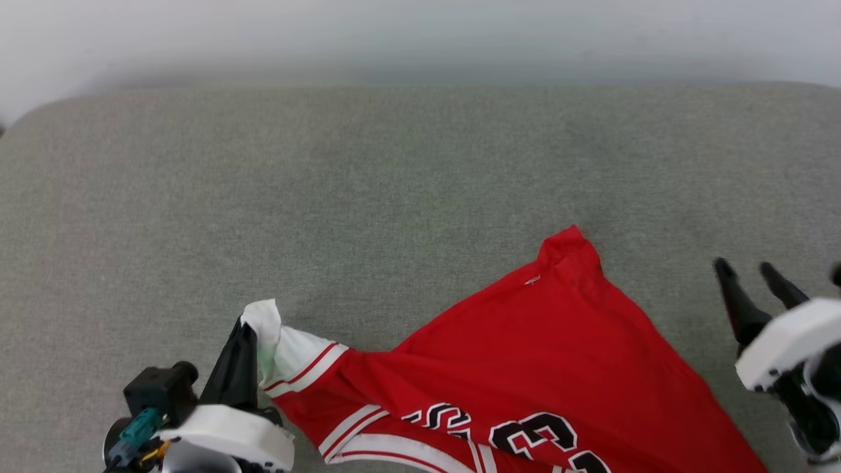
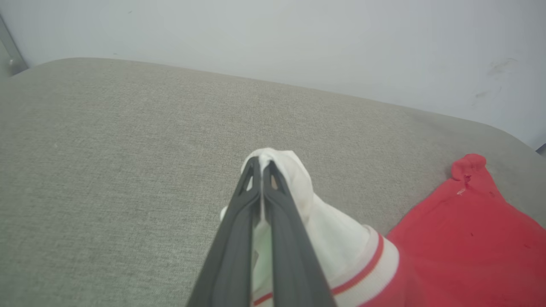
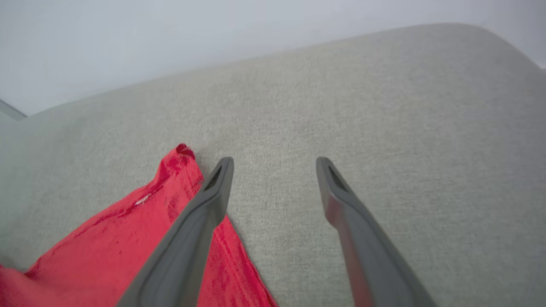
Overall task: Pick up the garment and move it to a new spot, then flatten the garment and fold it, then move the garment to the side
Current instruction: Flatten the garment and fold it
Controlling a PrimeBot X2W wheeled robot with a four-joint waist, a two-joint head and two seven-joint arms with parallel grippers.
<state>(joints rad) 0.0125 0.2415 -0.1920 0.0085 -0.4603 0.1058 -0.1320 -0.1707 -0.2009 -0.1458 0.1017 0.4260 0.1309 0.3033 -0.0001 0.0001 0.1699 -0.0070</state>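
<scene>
Grey fabric surface (image 1: 394, 171) under a pale wall (image 1: 420, 33), with a jersey spread along its near edge.

At the left, the left pincer (image 1: 248, 327) is clamped shut on the bunched tip of the white sleeve (image 1: 299, 358), which stands up in a small peak. From there the red garment (image 1: 539, 355) fans rightward, its black number print cut off by the bottom of the head view and one red corner (image 1: 570, 246) pointing toward the far side. At the right, the right pincer (image 1: 746, 268) is spread wide and empty, just beside the garment's right edge. The cloth looks light, limp and a little slick, so it will likely sag and drag rather than hold its shape. That red corner or a hem edge, pinched deep, seems the safest hold.
</scene>
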